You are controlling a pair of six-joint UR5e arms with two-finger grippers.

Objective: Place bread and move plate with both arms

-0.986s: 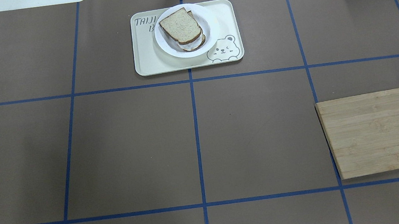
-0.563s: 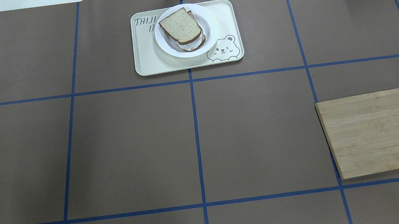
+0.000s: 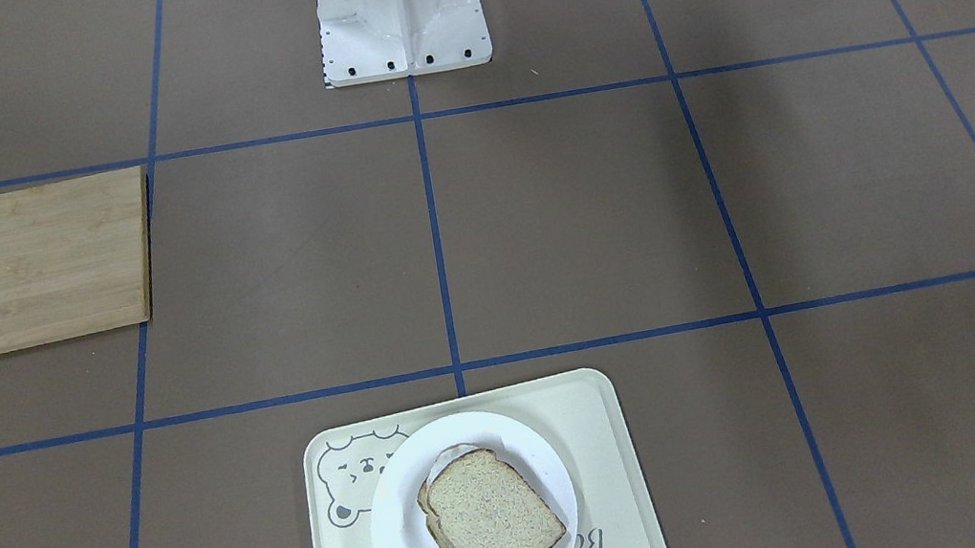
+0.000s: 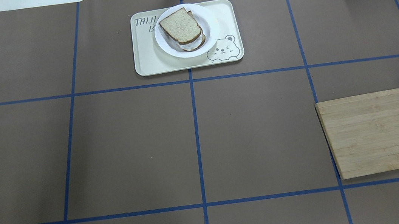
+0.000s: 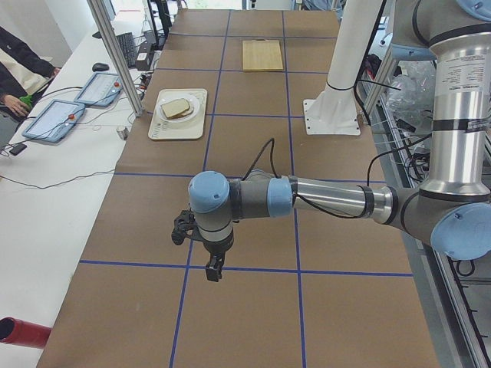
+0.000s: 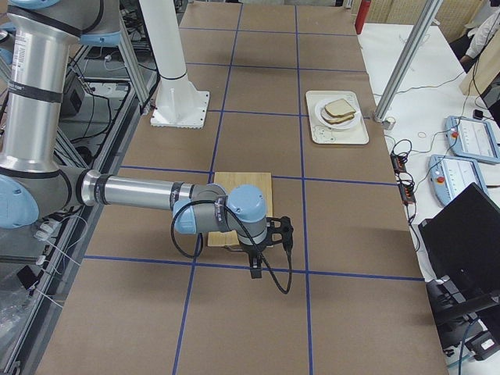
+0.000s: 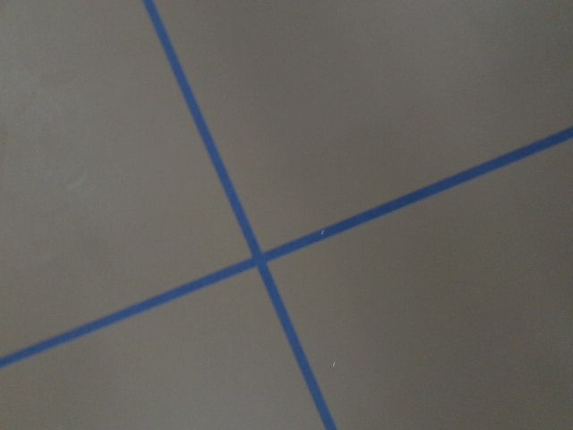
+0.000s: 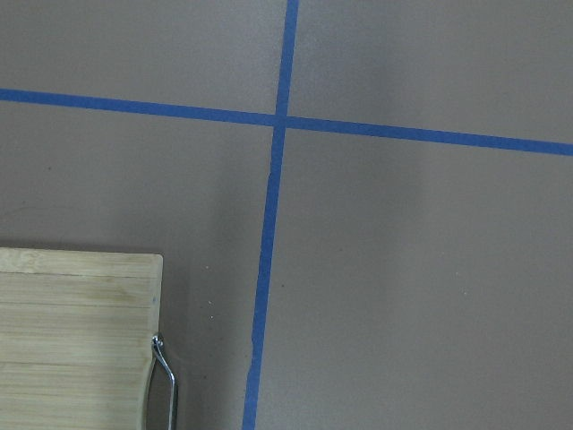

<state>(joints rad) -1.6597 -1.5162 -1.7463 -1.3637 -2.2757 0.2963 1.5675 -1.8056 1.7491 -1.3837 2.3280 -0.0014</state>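
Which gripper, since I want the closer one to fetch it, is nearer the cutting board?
Right. The right gripper hangs just off the cutting board's handle end; the left gripper hangs toward the table's opposite end.

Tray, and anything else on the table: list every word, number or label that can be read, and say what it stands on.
"TAIJI": printed in grey on the tray, near one corner.
"B...": a second line under it on the tray; the rest is hidden by the plate.
Cutting board: no text.
Devices in the side views: too small to read.
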